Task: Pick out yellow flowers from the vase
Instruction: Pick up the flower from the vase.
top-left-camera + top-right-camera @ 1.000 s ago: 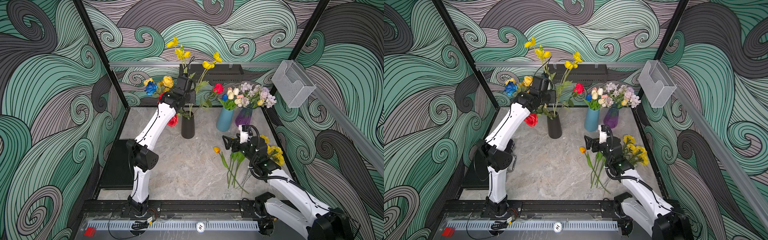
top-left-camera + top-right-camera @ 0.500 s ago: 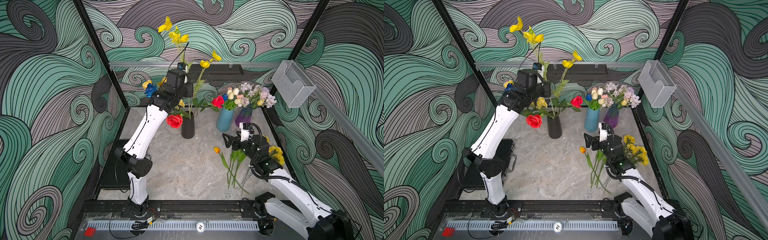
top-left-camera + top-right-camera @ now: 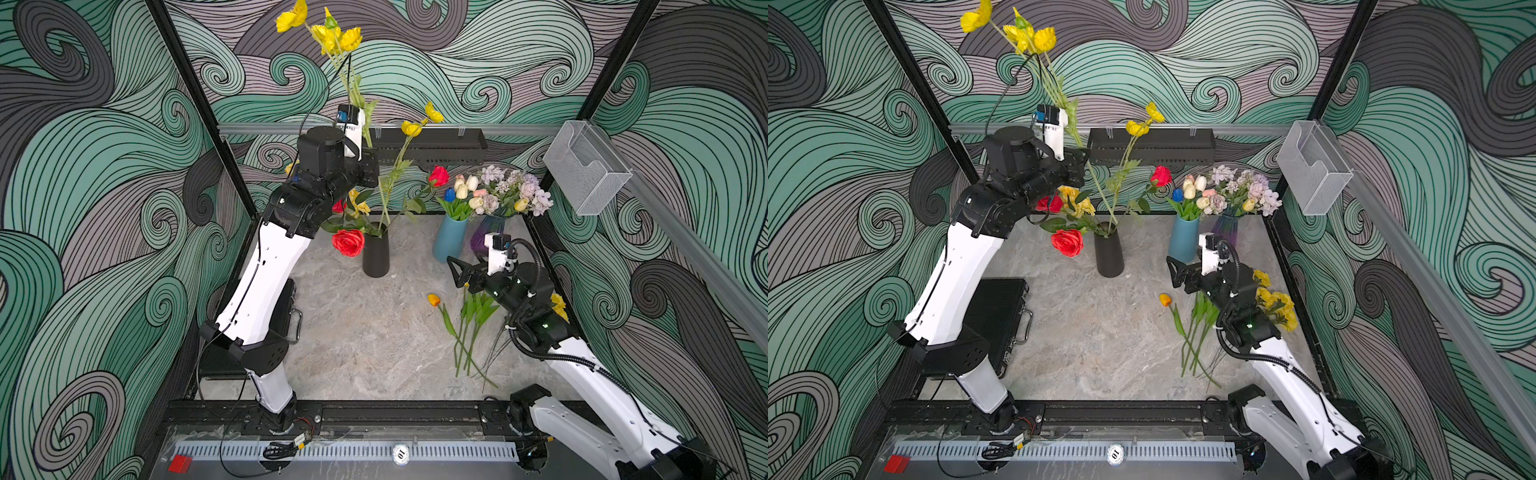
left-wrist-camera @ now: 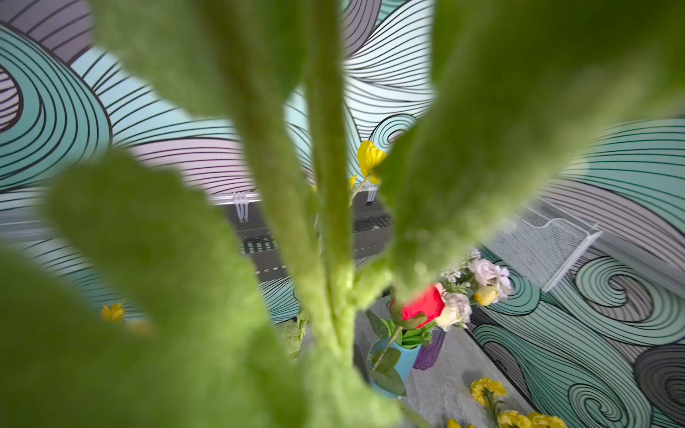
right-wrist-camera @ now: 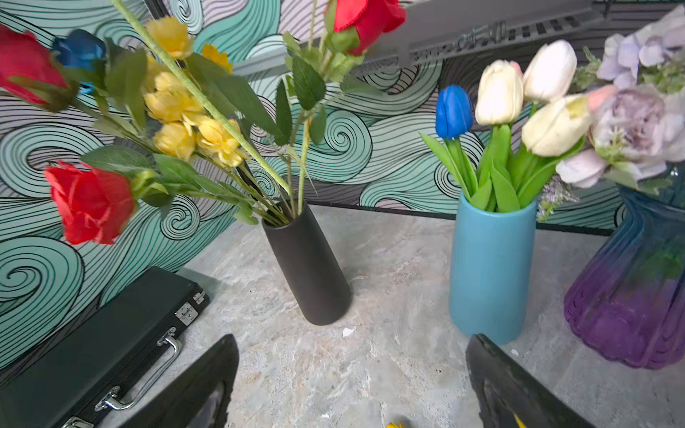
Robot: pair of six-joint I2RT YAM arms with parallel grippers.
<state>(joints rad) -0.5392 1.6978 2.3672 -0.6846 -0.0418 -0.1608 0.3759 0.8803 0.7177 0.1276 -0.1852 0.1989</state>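
My left gripper (image 3: 367, 165) is clamped on the tall yellow spray (image 3: 332, 35) and held high, because its long stem, foot not yet out of the black vase (image 3: 376, 253), needs height to clear. My right gripper (image 3: 457, 270) is raised well above the table, jaws apart and empty, beside the yellow flowers (image 3: 557, 305) lying on the table (image 3: 353, 332), out of the way.

In front of the black vase (image 3: 376, 253) the table (image 3: 353, 340) lies bare, open for my fingers between the black case (image 3: 1000, 316) on its left and the laid yellow flowers (image 3: 476, 309) on its right. Over its mouth the tall yellow spray (image 3: 351, 38), leaves (image 5: 307, 83) and a drooping red rose (image 3: 348, 242) crowd the way; the blue vase (image 3: 449, 243) stands near its right, a clear gap between.
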